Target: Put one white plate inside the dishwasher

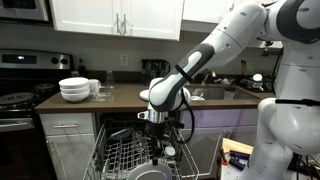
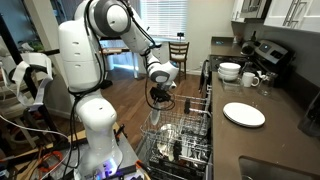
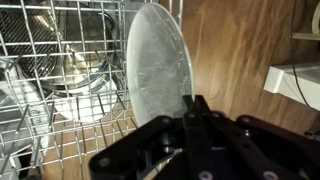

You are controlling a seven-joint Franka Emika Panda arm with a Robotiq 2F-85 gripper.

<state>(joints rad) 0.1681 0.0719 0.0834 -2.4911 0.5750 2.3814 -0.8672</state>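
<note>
In the wrist view a white plate stands on edge over the grey wire rack of the open dishwasher. My gripper is shut on the plate's rim at its lower right. In both exterior views the gripper hangs just above the pulled-out rack, and the held plate is plain to see there. A second white plate lies flat on the dark counter.
A stack of white bowls and a mug stand on the counter beside the black stove. Other dishes sit in the rack. A wooden chair stands on the wood floor behind.
</note>
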